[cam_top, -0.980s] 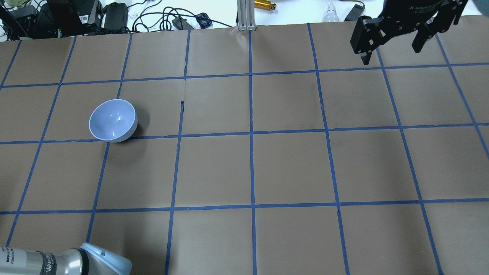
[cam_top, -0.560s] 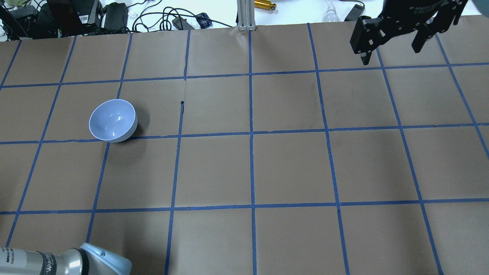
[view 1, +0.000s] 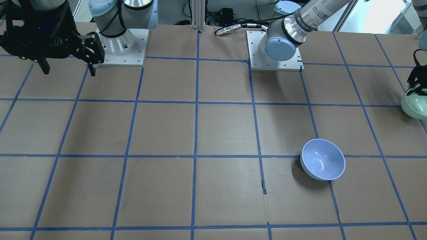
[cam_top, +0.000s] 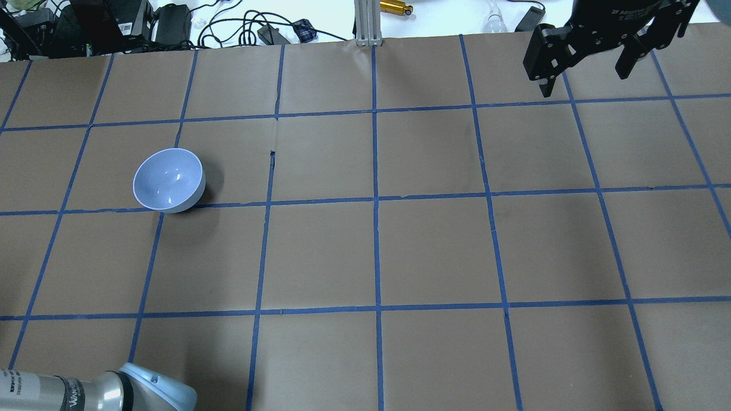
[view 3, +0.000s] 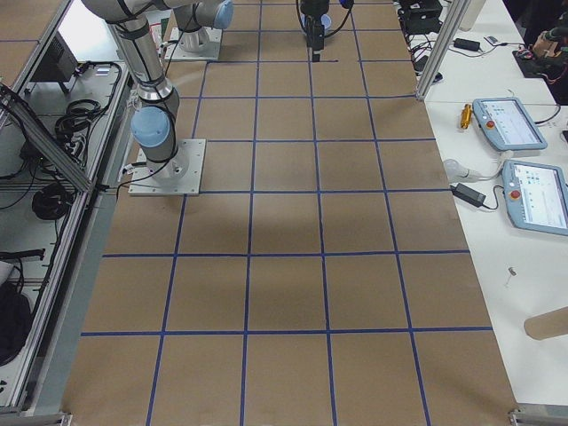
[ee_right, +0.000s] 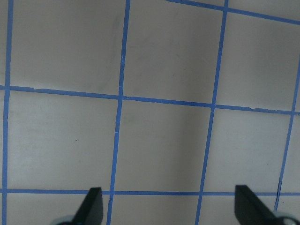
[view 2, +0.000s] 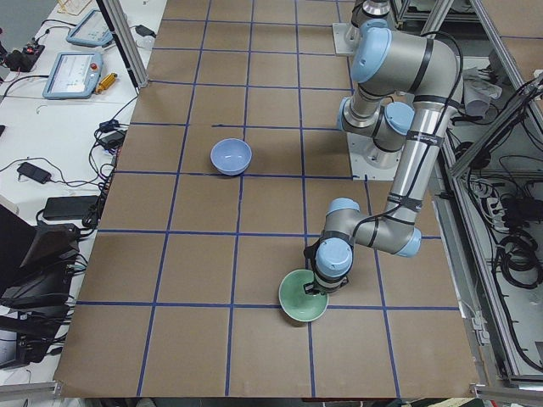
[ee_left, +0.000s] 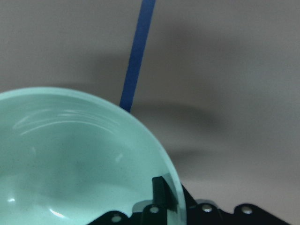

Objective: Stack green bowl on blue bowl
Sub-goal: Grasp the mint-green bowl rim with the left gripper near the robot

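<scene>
The green bowl [view 2: 303, 298] sits upright near the table's left end, at the right edge of the front-facing view [view 1: 415, 106]. My left gripper [view 2: 316, 282] is over its rim. The left wrist view shows the bowl [ee_left: 70, 159] close up, with one finger [ee_left: 161, 192] inside the rim; the gripper looks shut on the rim. The blue bowl [cam_top: 168, 180] stands empty and upright on the table's left half, also in the front-facing view [view 1: 323, 159], well apart from the green bowl. My right gripper [cam_top: 585, 83] is open and empty, high over the far right of the table.
The table is brown paper with a blue tape grid. Cables and power bricks [cam_top: 171, 23] and an aluminium post [cam_top: 368, 23] line the far edge. The arm bases [view 1: 120, 46] [view 1: 275, 50] stand on the robot's side. My left arm's elbow [cam_top: 143, 391] shows at the near left.
</scene>
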You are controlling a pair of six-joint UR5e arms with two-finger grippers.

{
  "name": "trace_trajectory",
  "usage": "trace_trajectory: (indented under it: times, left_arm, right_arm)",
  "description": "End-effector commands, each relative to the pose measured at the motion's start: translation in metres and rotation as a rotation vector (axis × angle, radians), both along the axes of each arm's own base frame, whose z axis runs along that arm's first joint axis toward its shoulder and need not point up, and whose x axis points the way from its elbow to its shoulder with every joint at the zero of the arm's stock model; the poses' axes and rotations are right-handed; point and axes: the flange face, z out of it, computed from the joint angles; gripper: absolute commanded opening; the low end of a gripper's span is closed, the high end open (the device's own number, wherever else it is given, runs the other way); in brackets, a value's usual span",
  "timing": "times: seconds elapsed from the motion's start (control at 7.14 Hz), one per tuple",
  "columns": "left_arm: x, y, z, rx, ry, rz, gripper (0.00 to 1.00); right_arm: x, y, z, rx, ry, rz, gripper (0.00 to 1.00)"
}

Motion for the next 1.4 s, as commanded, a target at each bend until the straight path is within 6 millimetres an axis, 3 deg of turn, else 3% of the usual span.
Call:
trace_trajectory:
  times: [0.0, 0.28, 0.7, 1.12, 1.26]
  left_arm:
    - [0.000, 0.000, 0.001, 0.000, -0.001, 0.001, 0.00]
    - [-0.005, 0.001, 0.006, 0.000, 0.001, 0.010, 0.00]
    - [-0.028, -0.023, 0.041, -0.014, -0.008, 0.004, 0.00]
    - [-0.096, -0.084, 0.090, -0.059, 0.003, 0.002, 0.00]
    - [-0.131, -0.118, 0.107, -0.103, -0.007, -0.018, 0.00]
  right_arm:
    - [0.000, 0.000, 0.000, 0.000, 0.000, 0.000, 1.00]
    - [0.000, 0.000, 0.000, 0.000, 0.000, 0.000, 1.00]
    - [0.000, 0.000, 0.000, 0.000, 0.000, 0.000, 1.00]
    - [0.000, 0.000, 0.000, 0.000, 0.000, 0.000, 1.00]
    - [0.000, 0.000, 0.000, 0.000, 0.000, 0.000, 1.00]
